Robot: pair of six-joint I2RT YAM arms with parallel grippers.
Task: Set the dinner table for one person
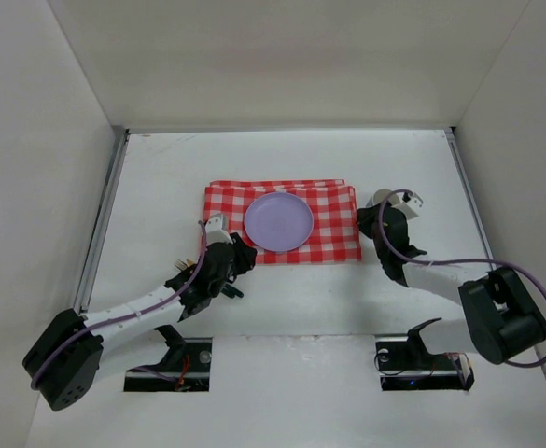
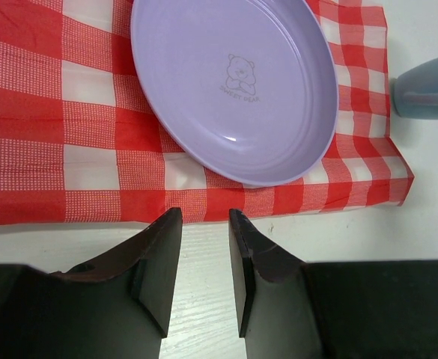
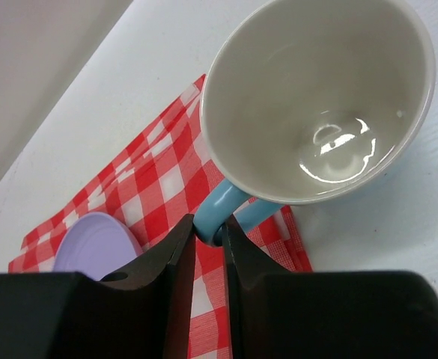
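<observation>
White surface (image 1: pixel 282 308): we note the mug (image 3: pixel 316 97) just right of the cloth (image 1: pixel 333 241), handle pinched by right hand (image 3: pixel 209 228); left hand (image 2: pixel 204 217) parted, empty.

Overhead over dinner table (image 1: pixel 161 177), wrists close, plate (image 1: pixel 278 221) shared

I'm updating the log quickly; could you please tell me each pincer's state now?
Left pincer: slightly open, empty.
Right pincer: closed on the blue handle of the mug.
</observation>
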